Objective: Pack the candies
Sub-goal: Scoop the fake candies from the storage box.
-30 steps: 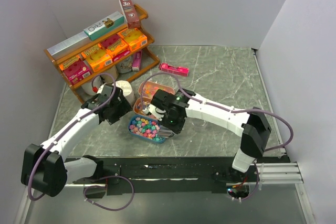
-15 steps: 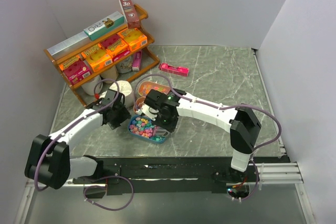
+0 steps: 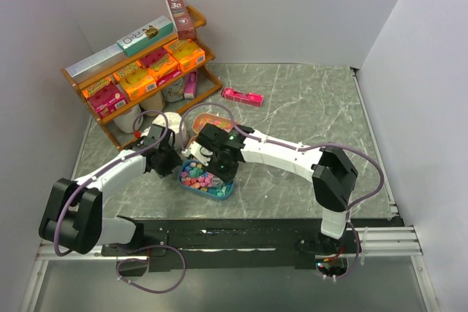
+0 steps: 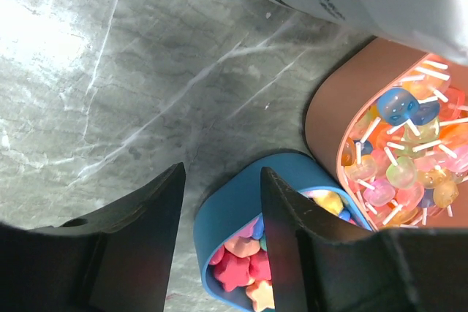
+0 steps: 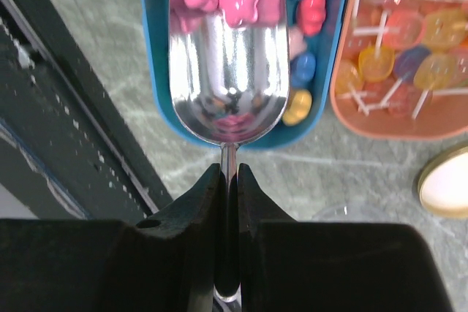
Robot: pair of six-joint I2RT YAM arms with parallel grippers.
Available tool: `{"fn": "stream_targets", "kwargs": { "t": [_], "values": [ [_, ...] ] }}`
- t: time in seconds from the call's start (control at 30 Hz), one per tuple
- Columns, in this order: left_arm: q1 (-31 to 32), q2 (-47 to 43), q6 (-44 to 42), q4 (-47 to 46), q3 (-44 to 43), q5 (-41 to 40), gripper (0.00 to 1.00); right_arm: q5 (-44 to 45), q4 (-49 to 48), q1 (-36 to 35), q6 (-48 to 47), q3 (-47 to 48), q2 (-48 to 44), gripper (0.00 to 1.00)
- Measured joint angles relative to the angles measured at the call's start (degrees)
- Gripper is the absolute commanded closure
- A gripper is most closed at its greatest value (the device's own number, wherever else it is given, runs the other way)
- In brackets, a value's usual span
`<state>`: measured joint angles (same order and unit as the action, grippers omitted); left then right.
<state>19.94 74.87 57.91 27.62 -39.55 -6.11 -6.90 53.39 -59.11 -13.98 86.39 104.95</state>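
Right tool (image 5: 228, 174) is clamped on the handle of a metal scoop (image 5: 227, 71), its bowl among the candies (image 5: 311, 5) in the blue tray (image 5: 155, 49). Left tool (image 4: 223, 174), jaws apart, straddles the tray's end wall. Scooping looks to be the step in hand; next it calls for a level lift.

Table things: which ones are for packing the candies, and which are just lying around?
For the job: small bright mixed-colour candies, blue oval tray holding them, shiny silver metal scoop.
Just lying about: flat pink box, wooden shelf of orange and pink boxes, orange tray of lollipops.
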Motion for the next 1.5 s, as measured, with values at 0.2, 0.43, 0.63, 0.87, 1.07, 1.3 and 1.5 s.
{"fn": "stream_targets", "kwargs": {
  "t": [0.2,0.43,0.63,0.87,1.07,1.3,1.5],
  "values": [
    [-0.04,0.13,-0.04,-0.20,0.00,0.17,0.50,-0.35,-5.38,-0.02,2.34,-2.93,0.07,1.00],
    [-0.04,0.13,0.00,-0.20,0.00,0.20,0.50,-0.24,-12.33,-0.22,5.68,-7.82,0.07,1.00],
    [-0.04,0.09,0.07,-0.13,0.00,0.17,0.50,0.31,-16.57,-0.66,7.85,-12.55,-0.24,1.00],
    [-0.04,-0.28,0.26,0.55,0.00,0.13,0.50,0.92,-21.53,-0.81,9.57,-17.29,-3.26,1.00],
    [-0.09,-1.29,0.28,1.55,0.00,0.48,0.50,1.62,-25.27,-0.87,10.27,-21.51,-6.03,1.00],
    [-0.15,-2.32,0.28,2.25,-0.02,0.94,0.49,2.62,-28.85,-0.85,10.34,-25.97,-9.49,1.00],
    [-0.26,-2.99,0.31,2.67,-0.02,0.94,0.48,3.54,-30.84,-0.85,10.27,-28.94,-12.24,1.00]
  ]
}}
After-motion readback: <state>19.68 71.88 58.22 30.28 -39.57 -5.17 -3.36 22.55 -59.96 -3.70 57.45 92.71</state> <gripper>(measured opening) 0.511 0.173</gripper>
